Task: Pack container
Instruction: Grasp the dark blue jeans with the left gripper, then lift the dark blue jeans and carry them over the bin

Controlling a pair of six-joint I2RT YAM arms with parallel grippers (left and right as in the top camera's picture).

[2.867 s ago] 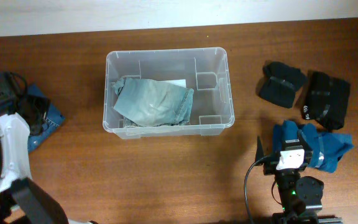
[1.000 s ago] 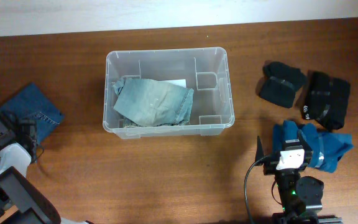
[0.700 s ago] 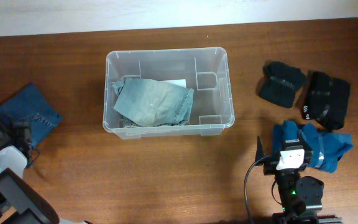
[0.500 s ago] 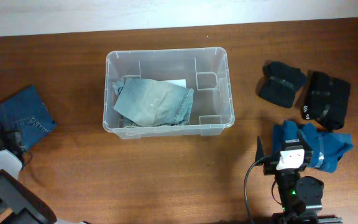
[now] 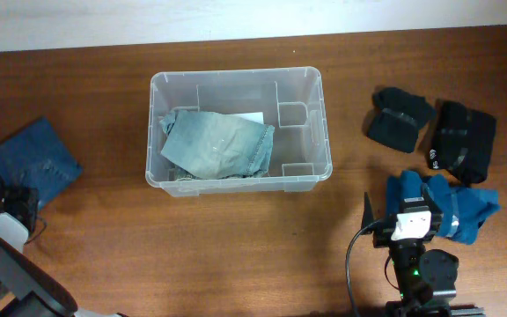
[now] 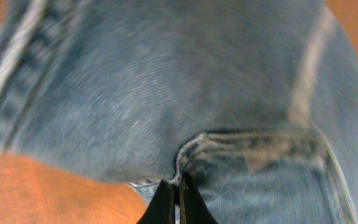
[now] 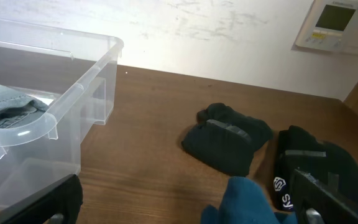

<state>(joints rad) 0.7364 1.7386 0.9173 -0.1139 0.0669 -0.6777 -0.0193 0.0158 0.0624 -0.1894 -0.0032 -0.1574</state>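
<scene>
The brown wooden desk (image 5: 236, 251) carries the clear container (image 5: 323, 123) mid-desk toward the far side, with pale folded denim (image 5: 218, 145) inside. At the left edge, the left gripper (image 6: 174, 186) has its jaws pinching dark blue jeans (image 5: 25, 163). Near right, the right gripper (image 7: 185, 208) has its jaws spread.

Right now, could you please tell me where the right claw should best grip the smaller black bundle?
Probably across its thick middle, straight down from above: the smaller black bundle lies flat on the table, with bare wood on its near and far sides.
</scene>
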